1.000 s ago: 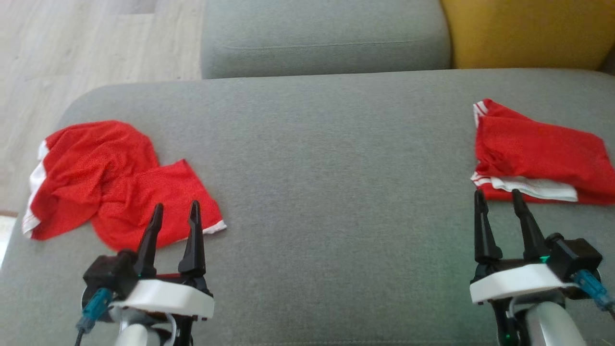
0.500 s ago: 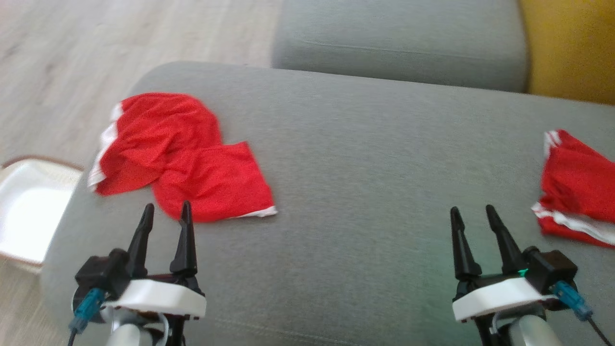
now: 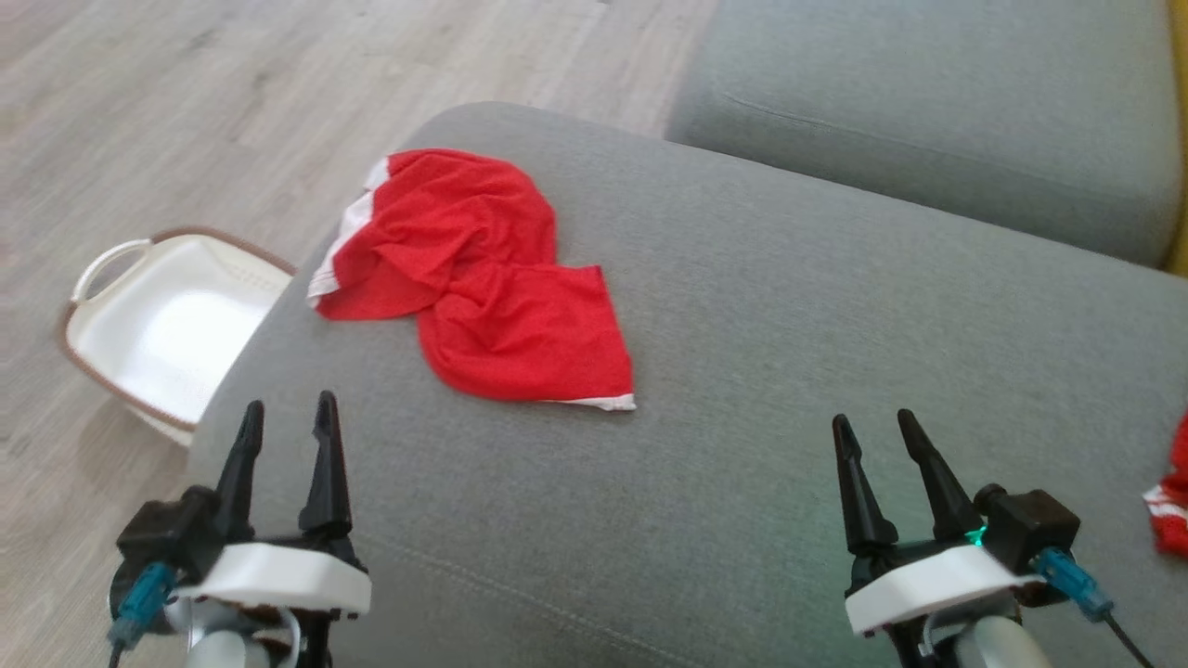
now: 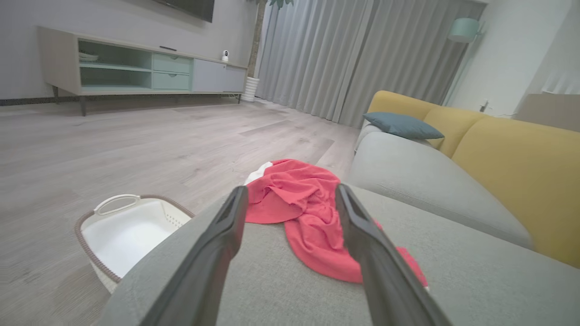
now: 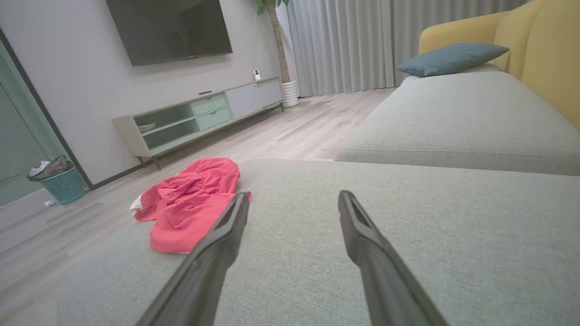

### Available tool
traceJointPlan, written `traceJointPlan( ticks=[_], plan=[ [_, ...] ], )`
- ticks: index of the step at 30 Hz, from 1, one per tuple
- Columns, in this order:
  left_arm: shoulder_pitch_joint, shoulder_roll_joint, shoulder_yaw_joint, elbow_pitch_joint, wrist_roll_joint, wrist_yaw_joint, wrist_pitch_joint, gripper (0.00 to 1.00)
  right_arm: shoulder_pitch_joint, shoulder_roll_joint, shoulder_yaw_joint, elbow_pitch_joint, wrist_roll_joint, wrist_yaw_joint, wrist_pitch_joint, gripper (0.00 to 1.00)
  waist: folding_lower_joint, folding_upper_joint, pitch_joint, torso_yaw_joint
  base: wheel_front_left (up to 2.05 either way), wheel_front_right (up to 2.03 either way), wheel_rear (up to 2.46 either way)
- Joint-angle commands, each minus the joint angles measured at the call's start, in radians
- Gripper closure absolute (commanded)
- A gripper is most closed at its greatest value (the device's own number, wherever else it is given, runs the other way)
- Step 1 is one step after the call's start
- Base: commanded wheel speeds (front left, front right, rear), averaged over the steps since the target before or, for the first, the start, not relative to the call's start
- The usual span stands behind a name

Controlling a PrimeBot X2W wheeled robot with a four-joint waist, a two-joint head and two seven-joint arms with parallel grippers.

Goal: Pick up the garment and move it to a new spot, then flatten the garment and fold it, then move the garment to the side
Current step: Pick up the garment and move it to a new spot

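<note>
A crumpled red garment (image 3: 483,278) with white trim lies on the grey sofa seat (image 3: 789,371) near its left end. It also shows ahead in the left wrist view as the garment (image 4: 308,213) and at the left of the right wrist view as the garment (image 5: 190,203). My left gripper (image 3: 285,416) hovers open at the lower left, short of the garment and apart from it. My right gripper (image 3: 872,427) stands open at the lower right over bare seat. Both hold nothing.
A white laundry basket (image 3: 167,325) with a brown rim stands on the wood floor left of the sofa. Another red cloth (image 3: 1171,496) peeks in at the right edge. A second grey cushion (image 3: 928,121) lies behind, with a yellow backrest (image 4: 516,167).
The head camera has swung left: the crumpled garment now sits nearer the centre, the basket has come into view, and the right-hand red cloth has slid almost out. Both grippers stay open.
</note>
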Motion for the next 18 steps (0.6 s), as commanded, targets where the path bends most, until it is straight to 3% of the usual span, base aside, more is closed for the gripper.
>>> traceJointPlan(
  ticks=[1, 11, 18],
  plan=[
    [-0.026, 0.008, 0.037, -0.027, 0.008, -0.004, -0.005, 0.0, -0.028, -0.005, 0.027, -0.023, 0.007, 0.003, -0.011, 0.0, 0.0, -0.0001, -0.006, 0.02, 0.0, 0.0, 0.0],
    [-0.052, 0.008, 0.085, -0.011, 0.006, -0.028, -0.005, 0.0, -0.046, -0.005, 0.033, -0.016, -0.002, 0.003, -0.011, 0.0, 0.0, -0.0001, 0.026, 0.02, 0.0, 0.0, 0.0],
    [-0.159, 0.034, 0.138, 0.057, 0.017, -0.057, -0.005, 0.0, -0.109, -0.005, 0.006, -0.039, -0.069, 0.003, 0.003, 0.0, 0.0, -0.0001, 0.131, -0.027, 0.0, 0.0, 0.0]
  ],
)
